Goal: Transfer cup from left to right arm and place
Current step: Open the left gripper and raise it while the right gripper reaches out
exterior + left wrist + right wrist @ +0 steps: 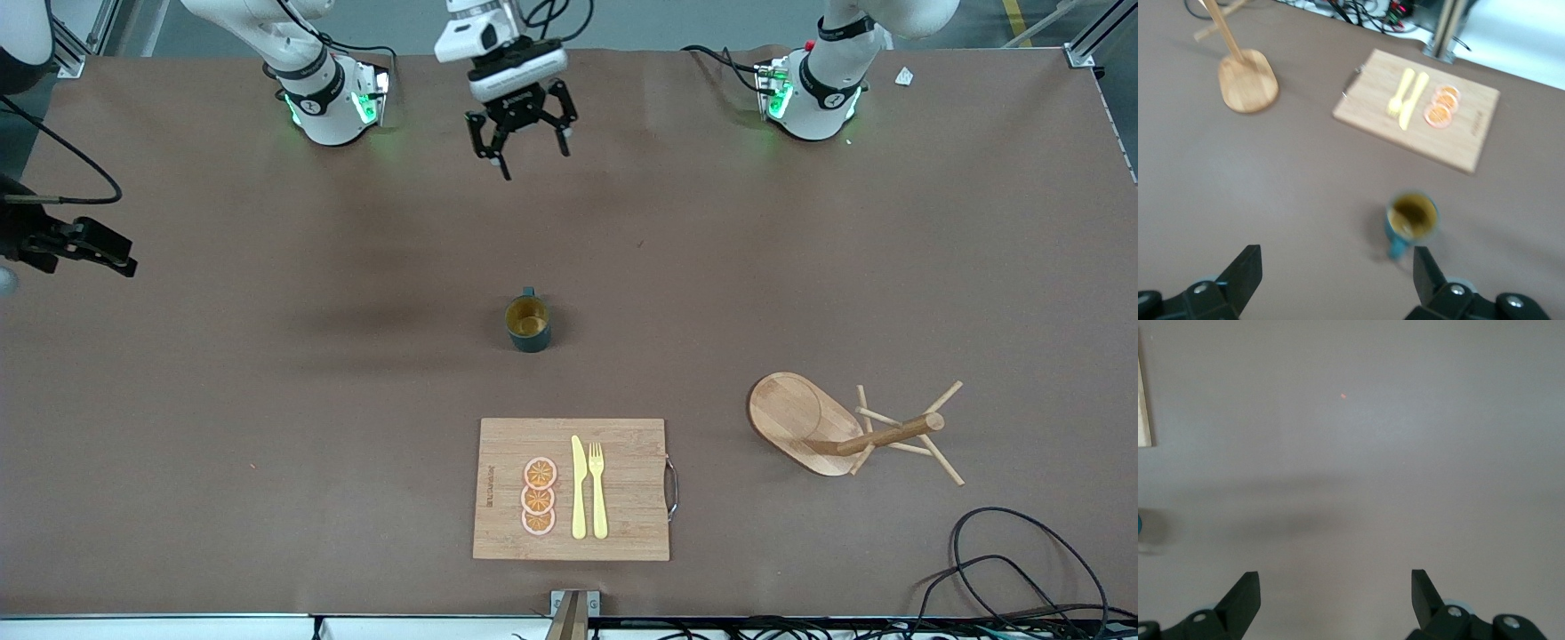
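The cup [528,324] stands upright on the brown table near its middle, farther from the front camera than the cutting board; its handle points toward the arms' bases. My left gripper [526,149] hangs open and empty over the table between the two bases, well short of the cup. In the left wrist view the cup [1411,217] shows just ahead of my open left gripper [1336,263], close to one finger. My right gripper [114,258] is open and empty over the right arm's end of the table. In the right wrist view my right gripper [1335,580] has only bare table before it, and a teal sliver of the cup [1139,523] shows at the edge.
A wooden cutting board [631,498] with a yellow knife, a fork and orange slices lies near the front edge; it also shows in the left wrist view [1471,140]. A wooden mug tree [800,422] stands upright toward the left arm's end. Black cables [1005,569] lie at that front corner.
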`<state>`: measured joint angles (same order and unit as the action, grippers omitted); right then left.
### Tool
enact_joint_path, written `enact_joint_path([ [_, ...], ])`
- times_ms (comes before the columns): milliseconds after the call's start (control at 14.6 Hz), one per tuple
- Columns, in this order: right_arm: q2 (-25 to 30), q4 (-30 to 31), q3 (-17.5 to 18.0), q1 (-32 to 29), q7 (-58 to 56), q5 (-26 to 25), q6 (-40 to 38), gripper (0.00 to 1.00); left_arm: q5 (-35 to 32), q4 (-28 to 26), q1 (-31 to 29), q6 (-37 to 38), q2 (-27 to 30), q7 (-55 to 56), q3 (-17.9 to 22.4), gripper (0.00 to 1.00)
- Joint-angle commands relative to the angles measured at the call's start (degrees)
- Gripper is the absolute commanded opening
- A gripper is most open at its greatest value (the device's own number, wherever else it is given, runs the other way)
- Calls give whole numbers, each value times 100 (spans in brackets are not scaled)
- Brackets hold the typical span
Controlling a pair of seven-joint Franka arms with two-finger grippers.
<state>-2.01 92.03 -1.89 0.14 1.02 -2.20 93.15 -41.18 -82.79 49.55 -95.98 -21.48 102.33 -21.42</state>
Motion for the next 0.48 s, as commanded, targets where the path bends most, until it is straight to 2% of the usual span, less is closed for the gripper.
enact_joint_path([
  [0,60,280,39,380,712,289,81,100,390,-115,-829,1,214,-791,-29,100],
  [205,-150,298,39,845,1582,615,185,100,689,-80,-1857,1,372,-1625,-38,100],
  [410,-449,289,39,1521,2767,712,571,100,989,-80,-2816,1,574,-2120,-64,100],
])
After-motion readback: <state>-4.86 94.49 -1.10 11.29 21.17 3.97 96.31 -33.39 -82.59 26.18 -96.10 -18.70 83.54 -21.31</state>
